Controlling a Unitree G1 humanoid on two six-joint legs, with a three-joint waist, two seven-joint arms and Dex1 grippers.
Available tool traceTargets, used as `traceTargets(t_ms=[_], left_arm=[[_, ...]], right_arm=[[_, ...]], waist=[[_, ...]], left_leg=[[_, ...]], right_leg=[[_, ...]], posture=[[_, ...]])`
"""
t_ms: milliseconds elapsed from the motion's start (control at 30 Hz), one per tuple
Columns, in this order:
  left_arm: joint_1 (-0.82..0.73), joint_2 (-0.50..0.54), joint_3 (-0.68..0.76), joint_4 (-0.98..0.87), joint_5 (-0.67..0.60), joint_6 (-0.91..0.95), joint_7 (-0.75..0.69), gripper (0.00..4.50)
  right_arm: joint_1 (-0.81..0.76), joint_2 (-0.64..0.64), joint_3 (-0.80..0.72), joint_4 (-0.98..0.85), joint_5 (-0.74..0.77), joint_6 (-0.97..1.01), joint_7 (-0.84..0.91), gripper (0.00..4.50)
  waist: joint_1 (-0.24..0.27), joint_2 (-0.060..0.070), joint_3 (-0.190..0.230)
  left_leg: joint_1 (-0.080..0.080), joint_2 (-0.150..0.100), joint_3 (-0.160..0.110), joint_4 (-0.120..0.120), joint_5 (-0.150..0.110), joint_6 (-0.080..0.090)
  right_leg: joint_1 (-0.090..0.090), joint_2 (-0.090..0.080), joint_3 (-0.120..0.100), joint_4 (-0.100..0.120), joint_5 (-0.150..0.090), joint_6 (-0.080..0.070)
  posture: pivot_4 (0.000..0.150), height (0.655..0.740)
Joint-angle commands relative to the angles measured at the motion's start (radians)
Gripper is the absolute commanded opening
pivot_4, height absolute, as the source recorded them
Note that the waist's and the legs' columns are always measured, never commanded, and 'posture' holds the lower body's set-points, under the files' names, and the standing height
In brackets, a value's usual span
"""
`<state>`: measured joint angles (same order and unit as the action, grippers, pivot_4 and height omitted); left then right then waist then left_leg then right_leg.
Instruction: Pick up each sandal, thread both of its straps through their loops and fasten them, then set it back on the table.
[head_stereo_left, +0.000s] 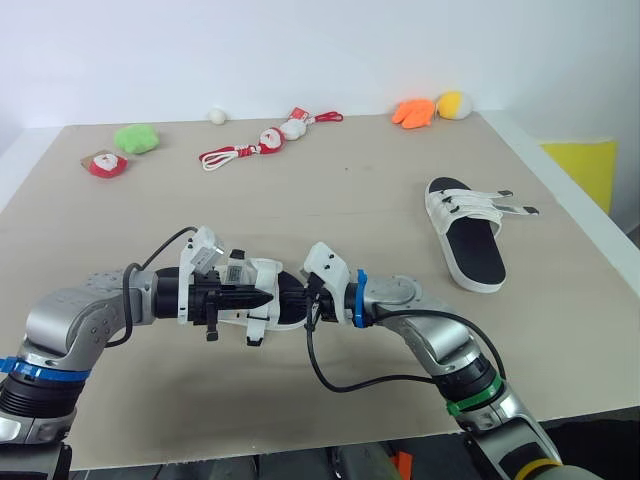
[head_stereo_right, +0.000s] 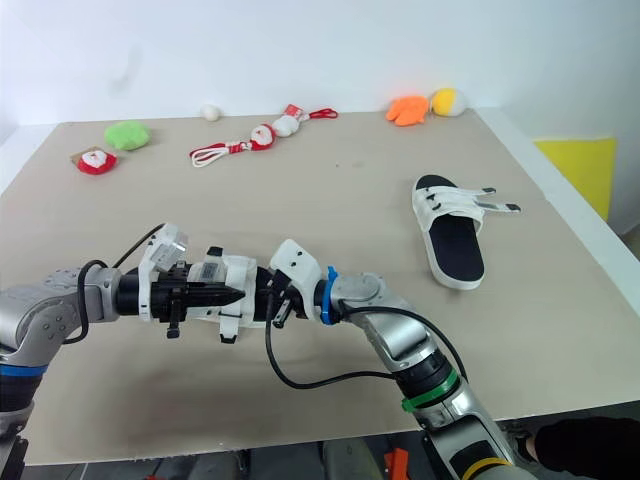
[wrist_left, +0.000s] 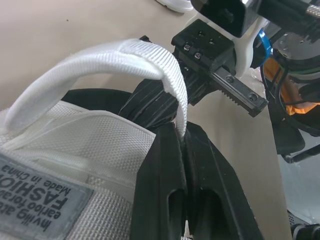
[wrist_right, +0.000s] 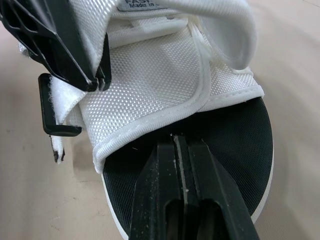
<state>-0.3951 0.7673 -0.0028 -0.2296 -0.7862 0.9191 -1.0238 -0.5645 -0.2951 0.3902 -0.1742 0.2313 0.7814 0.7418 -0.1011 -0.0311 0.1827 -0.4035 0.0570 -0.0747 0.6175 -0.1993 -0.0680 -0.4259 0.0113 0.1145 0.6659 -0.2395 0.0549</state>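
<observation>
Left wrist view: the left gripper (wrist_left: 182, 134) is pinching the arched white strap (wrist_left: 100, 57) between closed fingers. Right wrist view: the right gripper (wrist_right: 180, 142), fingers pressed together, is holding nothing, over the same sandal's black footbed. The sandal is sitting between both grippers over the near part of the table (head_stereo_left: 330, 180). A second sandal (head_stereo_left: 465, 235) is lying to the right, straps loose. Toys (head_stereo_left: 136, 138) are lining the far edge.

Strap (wrist_left: 100, 57) — coarse woven cloth
</observation>
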Motion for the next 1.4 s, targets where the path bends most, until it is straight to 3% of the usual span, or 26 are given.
traceTargets(t_ms=[33,133,233,467,667,900,1033,1167,1400], left_arm=[[0.014,0.02,0.014,-0.035,0.001,-0.006,-0.014,0.06],[0.016,0.017,0.024,-0.042,-0.004,-0.002,-0.007,0.06],[0.014,0.018,0.07,-0.061,-0.048,0.032,0.011,0.88],[0.1,0.072,0.249,-0.15,-0.199,0.117,0.037,4.4],[0.26,0.148,0.38,-0.229,-0.298,0.161,0.013,4.46],[0.504,0.226,0.315,-0.306,-0.139,0.023,-0.086,4.46],[0.496,0.195,0.209,-0.272,-0.033,-0.063,-0.06,4.46],[0.406,0.096,0.143,-0.21,0.033,-0.129,0.017,4.46],[0.333,0.022,0.06,-0.151,0.091,-0.158,0.054,4.46]], right_arm=[[-0.006,-0.003,0.012,0.005,-0.005,0.008,0.001,0.0],[-0.006,-0.004,0.012,0.003,-0.005,0.009,0.002,0.0],[-0.005,-0.006,0.013,0.004,-0.005,0.007,0.004,0.0],[0.002,-0.004,0.019,0.005,-0.005,0.007,0.003,0.0],[-0.003,-0.007,0.021,0.013,-0.005,0.007,0.009,0.0],[-0.015,-0.005,0.025,0.026,-0.008,0.002,0.019,0.0],[-0.017,-0.008,0.025,0.028,-0.009,0.0,0.024,0.0],[-0.016,-0.013,0.021,0.019,-0.008,0.008,0.021,0.0],[-0.015,-0.017,0.017,0.015,-0.008,0.013,0.018,0.0]], waist=[[0.0,0.0,0.0],[0.0,0.0,0.0],[0.0,0.0,0.0],[-0.001,0.0,0.0],[-0.001,0.0,0.0],[-0.002,0.001,0.0],[-0.001,0.0,0.0],[0.001,0.0,0.0],[0.001,0.0,0.0]], left_leg=[[0.0,0.0,0.0,0.0,0.0,0.0],[0.0,0.0,0.0,0.0,0.0,0.0],[0.0,0.0,0.0,0.0,0.0,0.0],[0.0,0.0,0.0,0.0,0.0,0.0],[0.0,0.001,0.0,0.0,0.0,0.0],[0.0,0.001,0.001,0.0,0.0,0.0],[0.001,0.001,0.001,0.0,0.0,0.0],[0.001,0.001,0.001,0.0,0.0,0.0],[0.0,0.001,0.001,0.0,0.0,0.0]], right_leg=[[0.0,0.0,0.0,0.0,0.0,0.0],[0.0,0.0,0.0,0.0,0.0,0.0],[0.0,0.0,0.0,0.0,0.0,0.0],[0.0,0.0,0.0,0.0,0.0,0.0],[0.0,0.0,0.0,0.0,-0.002,-0.003],[-0.001,-0.001,0.0,0.0,-0.004,-0.006],[-0.001,-0.001,0.0,0.0,-0.003,-0.007],[0.0,-0.001,0.0,0.0,-0.003,-0.007],[0.0,0.0,0.0,0.0,-0.002,-0.006]], posture=[[0.15,0.74],[0.15,0.74],[0.15,0.74],[0.15,0.74],[0.15,0.74],[0.15,0.74],[0.15,0.74],[0.15,0.74],[0.15,0.74]])
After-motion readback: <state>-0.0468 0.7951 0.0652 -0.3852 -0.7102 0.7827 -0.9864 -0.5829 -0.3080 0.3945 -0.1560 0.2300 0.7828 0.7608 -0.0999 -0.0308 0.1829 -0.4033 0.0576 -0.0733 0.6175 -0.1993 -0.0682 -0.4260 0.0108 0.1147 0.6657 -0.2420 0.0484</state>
